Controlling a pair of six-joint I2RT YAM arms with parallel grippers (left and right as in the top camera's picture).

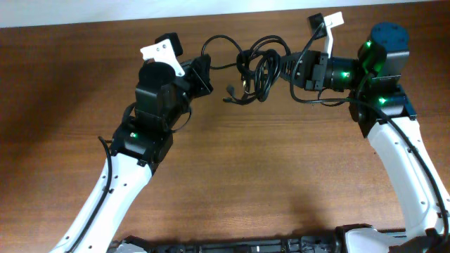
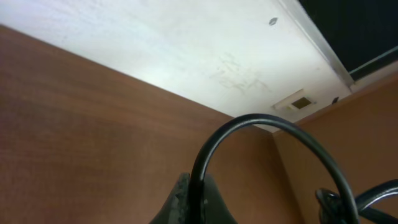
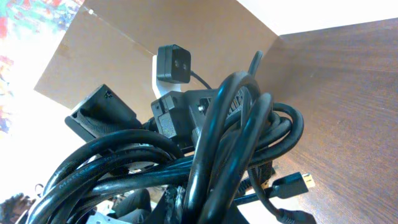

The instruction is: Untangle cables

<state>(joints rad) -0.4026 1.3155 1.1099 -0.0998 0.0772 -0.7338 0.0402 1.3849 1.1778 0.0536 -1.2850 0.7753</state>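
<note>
The table (image 1: 232,176) is brown wood, with thin lines running from side to side. Its far edge meets a white strip (image 1: 84,13). A black bar (image 1: 232,246) sits along the near edge. A bunch of black cables (image 1: 259,69) is over the wood by the far edge, about the middle. Its loose ends (image 1: 230,95) point toward the left. I cannot tell if they touch the wood.

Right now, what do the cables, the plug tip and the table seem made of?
The cables: black rubber or plastic jacket, semi-gloss, light streaks along the curves. The plug tip: likely gold-coloured metal, yellow sheen. The table: wood or wood-look laminate, brown grain streaks, satin; which one is unclear.
</note>
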